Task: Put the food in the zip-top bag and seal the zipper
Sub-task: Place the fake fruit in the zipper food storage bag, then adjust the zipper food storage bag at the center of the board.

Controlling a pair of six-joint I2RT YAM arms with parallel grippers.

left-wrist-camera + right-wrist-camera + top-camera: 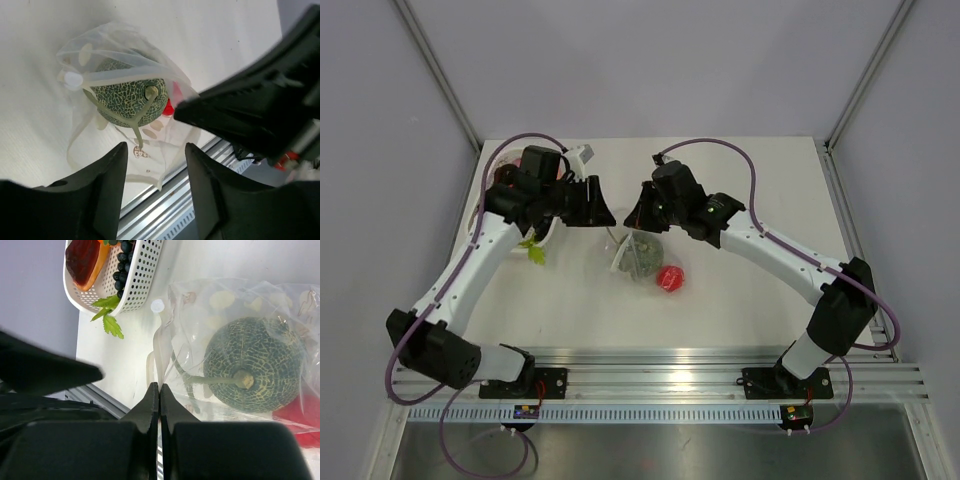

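I see netted melon (131,100) inside zip-top bag (638,255) on bench (750,200). Red ball (670,278) just beside it, seemingly inside too. More food waits in white tray (145,270) (berries, leaves, orange piece). Zipper looks unsealed. Left jaws apart, empty. Right jaws pressed together near bag edge.

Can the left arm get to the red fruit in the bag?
Probably not directly: the bag, pinched by the right gripper, lies between the open left gripper and the red fruit.
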